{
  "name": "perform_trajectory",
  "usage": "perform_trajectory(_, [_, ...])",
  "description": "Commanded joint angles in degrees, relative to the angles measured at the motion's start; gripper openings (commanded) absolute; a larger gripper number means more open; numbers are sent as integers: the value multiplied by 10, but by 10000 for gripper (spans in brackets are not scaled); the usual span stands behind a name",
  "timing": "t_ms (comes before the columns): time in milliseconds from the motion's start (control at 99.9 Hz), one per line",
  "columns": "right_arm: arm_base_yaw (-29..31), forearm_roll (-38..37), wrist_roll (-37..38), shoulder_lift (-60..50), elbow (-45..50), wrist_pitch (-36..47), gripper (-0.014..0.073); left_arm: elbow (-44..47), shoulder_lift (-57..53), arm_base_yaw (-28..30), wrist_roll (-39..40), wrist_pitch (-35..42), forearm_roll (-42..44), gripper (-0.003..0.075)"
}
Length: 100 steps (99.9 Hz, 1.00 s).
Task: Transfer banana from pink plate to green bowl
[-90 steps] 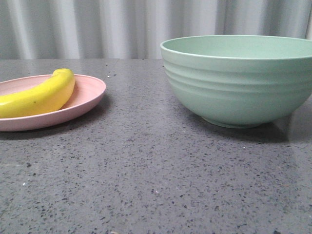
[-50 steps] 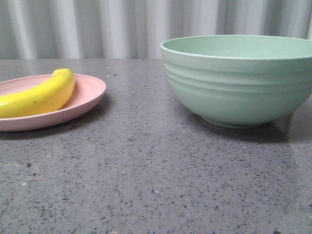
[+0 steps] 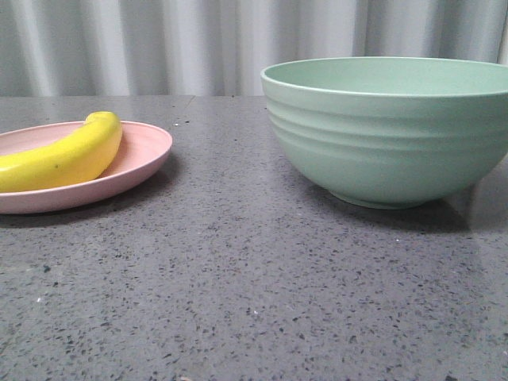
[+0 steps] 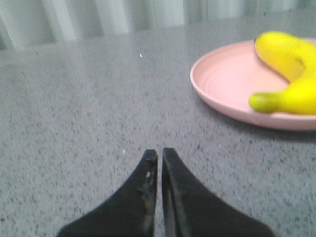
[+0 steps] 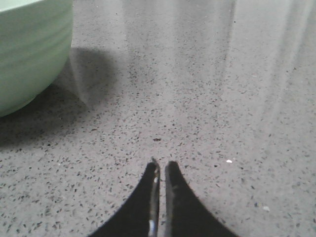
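Banana (image 3: 63,157) lies on the pink plate (image 3: 147,151) at about nine o'clock in the front view, its rounded far end resting at the plate's far rim and its body running off the picture's edge. Across a stretch of bare speckled grey bench (image 3: 238,286), at about two o'clock, stands the green bowl (image 3: 389,135), upright on its small foot, ridges ringing its outside; plate and bowl are well apart. A pale pleated curtain (image 3: 198,44) closes the back. Neither arm shows in this view.

Left wrist view: the left hand (image 4: 159,154) hangs low over the bench with its two dark fingers pressed almost together, only a thin slit between the tips, and nothing between them. The plate sits ahead and off to one side, near but not touching the hand, and the banana rests in it, its greenish stem tip (image 4: 261,101) pointing toward the plate's near rim.

Right wrist view: the right hand (image 5: 161,165) is likewise pressed nearly together, empty, over bare bench. The bowl's ridged wall (image 5: 29,54) fills one corner, casting a shadow on the bench beside it, apart from the fingers.
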State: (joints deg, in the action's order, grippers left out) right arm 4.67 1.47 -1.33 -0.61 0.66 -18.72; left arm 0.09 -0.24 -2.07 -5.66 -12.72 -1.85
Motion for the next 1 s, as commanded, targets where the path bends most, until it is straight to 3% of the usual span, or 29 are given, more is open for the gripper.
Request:
perform_trajectory(0, [4, -2, -1, -13, 11, 12, -64, 5, -16, 1, 5, 66, 1, -20])
perform_trajectory(690, [4, -2, -1, -13, 11, 195, -64, 5, -16, 1, 5, 97, -5, -20])
perform_trajectory(991, [4, -2, -1, -13, 11, 195, -64, 5, -16, 1, 5, 108, -30, -20])
